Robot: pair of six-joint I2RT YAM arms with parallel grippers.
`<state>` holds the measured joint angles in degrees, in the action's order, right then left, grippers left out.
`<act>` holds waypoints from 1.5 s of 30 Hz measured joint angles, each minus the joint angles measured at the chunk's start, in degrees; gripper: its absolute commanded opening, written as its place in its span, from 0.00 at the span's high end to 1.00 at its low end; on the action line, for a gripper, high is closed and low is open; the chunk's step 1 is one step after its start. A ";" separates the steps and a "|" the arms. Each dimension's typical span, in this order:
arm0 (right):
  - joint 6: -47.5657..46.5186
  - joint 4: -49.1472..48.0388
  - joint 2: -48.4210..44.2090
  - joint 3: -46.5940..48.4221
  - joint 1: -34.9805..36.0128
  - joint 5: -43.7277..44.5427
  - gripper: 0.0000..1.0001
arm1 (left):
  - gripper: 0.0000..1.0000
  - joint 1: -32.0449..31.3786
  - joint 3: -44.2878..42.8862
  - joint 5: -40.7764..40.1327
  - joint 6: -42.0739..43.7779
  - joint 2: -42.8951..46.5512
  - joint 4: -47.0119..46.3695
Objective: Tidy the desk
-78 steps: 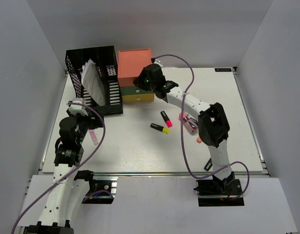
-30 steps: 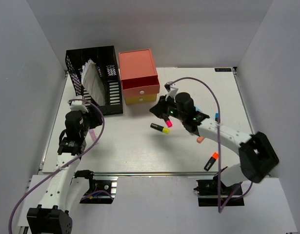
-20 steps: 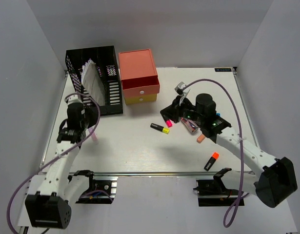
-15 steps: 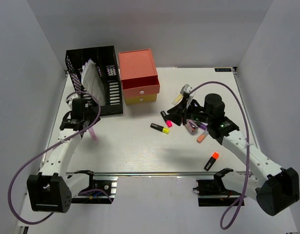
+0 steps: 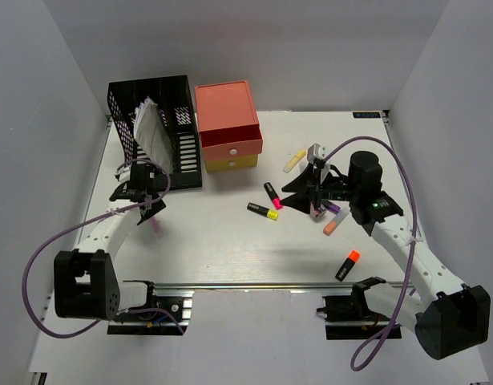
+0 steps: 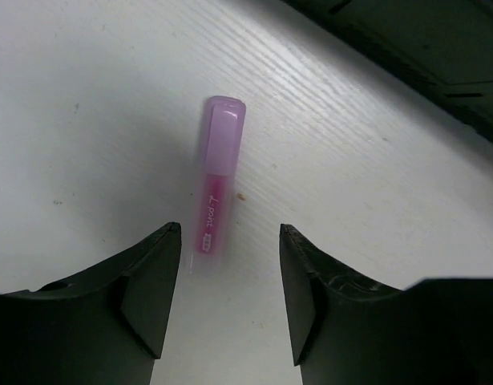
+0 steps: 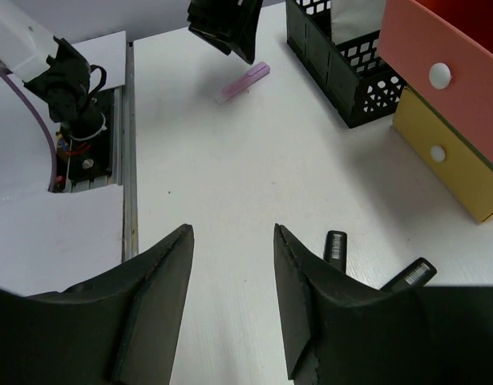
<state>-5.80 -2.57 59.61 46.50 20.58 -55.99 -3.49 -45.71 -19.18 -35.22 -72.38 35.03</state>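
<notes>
The left end effector [image 6: 228, 234] hangs released, its jaws either side of a pink highlighter [image 6: 218, 184] lying flat on the counter [image 6: 374, 184] beneath, apparently lined up for a pick. The right end effector [image 7: 232, 233], likewise released and empty, faces loose markers [image 7: 335, 246] just ahead.
</notes>
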 measured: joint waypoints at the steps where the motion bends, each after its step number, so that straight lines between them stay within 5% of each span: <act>1: -0.37 0.17 -0.15 0.00 -0.35 -0.42 0.49 | 0.38 -0.02 0.46 -0.09 0.02 -0.63 -0.33; 24: -0.42 0.92 -2.49 -0.22 -5.66 -5.38 0.44 | 0.44 0.31 5.20 1.46 -0.37 -10.71 -8.28; 40: 2.45 -0.96 -2.51 -0.48 -9.14 -8.70 0.41 | 1.00 0.63 4.74 6.16 -0.83 -10.38 -8.46; 45: 2.64 -0.96 -2.49 -0.48 -9.64 -9.38 0.41 | 1.00 0.31 4.74 16.22 -0.90 -0.39 -5.03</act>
<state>-3.16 -3.53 57.12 46.02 10.94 -65.36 -3.18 -40.97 -2.96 -36.12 -72.77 30.00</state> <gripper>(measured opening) 0.597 0.375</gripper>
